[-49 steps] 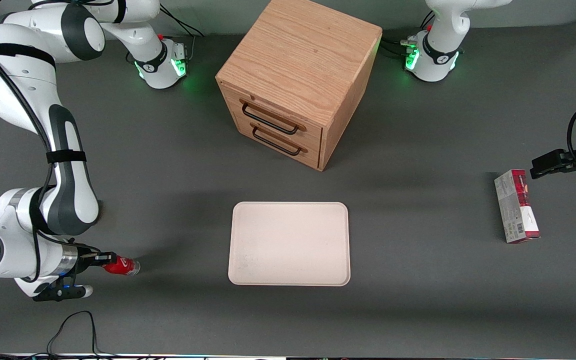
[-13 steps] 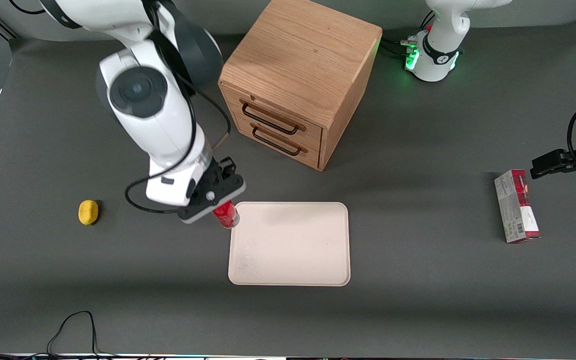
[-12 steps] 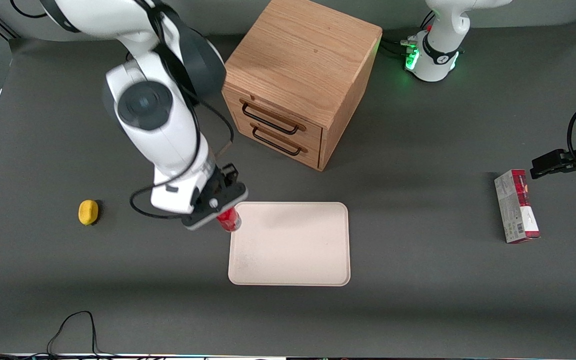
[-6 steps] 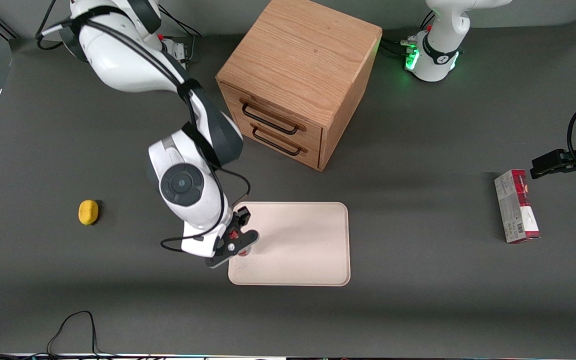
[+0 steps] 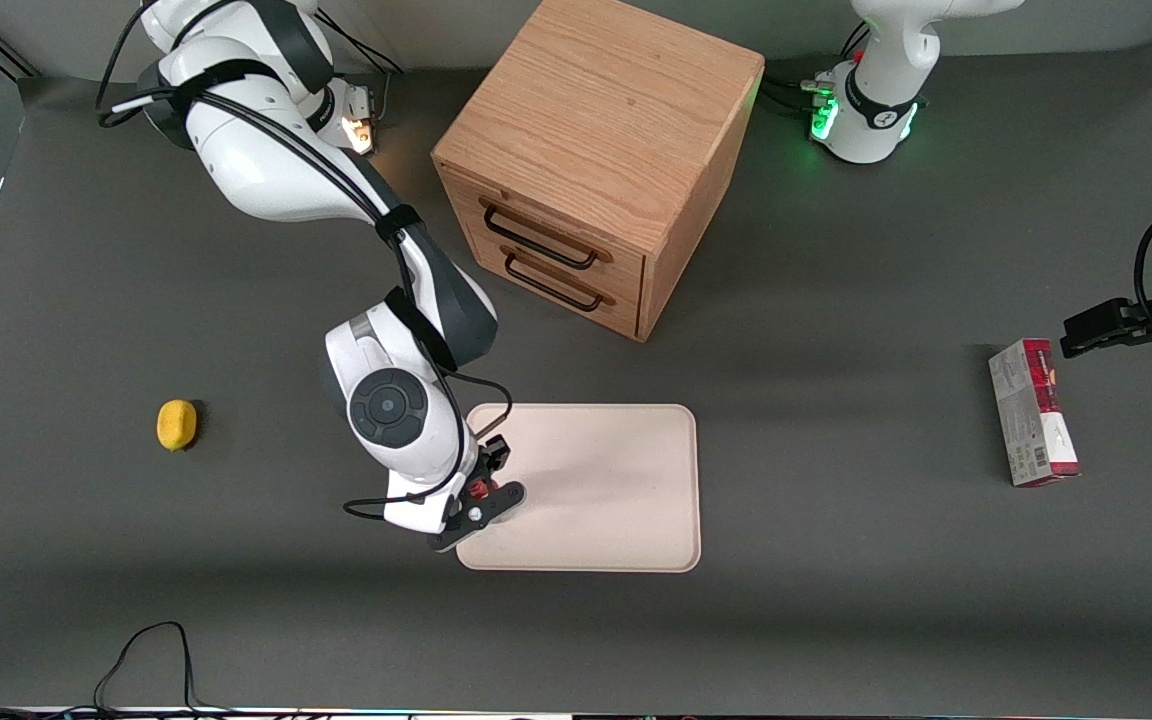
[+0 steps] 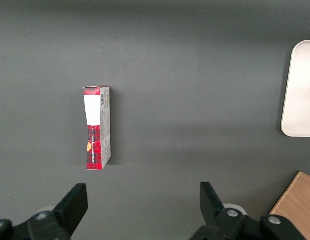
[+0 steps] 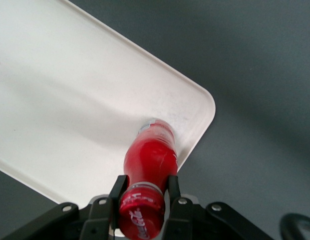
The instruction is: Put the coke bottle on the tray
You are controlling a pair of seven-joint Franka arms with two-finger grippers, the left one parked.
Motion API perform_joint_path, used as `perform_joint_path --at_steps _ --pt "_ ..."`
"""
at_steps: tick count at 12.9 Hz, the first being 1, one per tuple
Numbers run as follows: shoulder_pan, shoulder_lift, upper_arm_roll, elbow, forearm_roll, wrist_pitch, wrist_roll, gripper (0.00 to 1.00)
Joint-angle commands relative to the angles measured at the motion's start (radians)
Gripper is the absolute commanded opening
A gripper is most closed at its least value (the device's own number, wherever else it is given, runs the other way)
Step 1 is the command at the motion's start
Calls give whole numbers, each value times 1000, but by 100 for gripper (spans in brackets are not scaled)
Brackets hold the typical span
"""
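The coke bottle is small and red, with a red cap carrying white script and a clear base. My right gripper is shut on its neck just under the cap, one dark finger on each side. The bottle stands upright with its base over the cream-white tray, just inside a rounded corner. I cannot tell whether the base touches the tray. In the front view the gripper sits over the tray at the near corner toward the working arm's end, and only a bit of the red bottle shows beneath it.
A wooden two-drawer cabinet stands farther from the front camera than the tray. A yellow lemon-like object lies toward the working arm's end. A red-and-grey carton lies toward the parked arm's end. A black cable loops at the table's front edge.
The gripper carried the bottle from the table at the working arm's end to the tray. In the last half second it shifted slightly nearer the front camera, staying over the tray's corner.
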Motion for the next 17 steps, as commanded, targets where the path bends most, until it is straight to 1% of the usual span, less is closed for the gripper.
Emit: perform_joint_path --at_steps 1,3,6,8,13,15,16,17 --pt "-2 13 3 31 -17 25 4 60" --pt "-2 16 3 31 -17 31 6 100" --pt "-2 -13 1 33 -19 22 7 100" --pt "0 -84 1 33 -16 -9 7 100" --pt "-2 -301 1 31 -17 -223 7 100" --pt "-2 -384 0 28 -17 -337 7 100" --pt "-2 -426 -26 19 -16 -397 6 100" --pt "-2 -478 -61 -26 -10 -412 4 100"
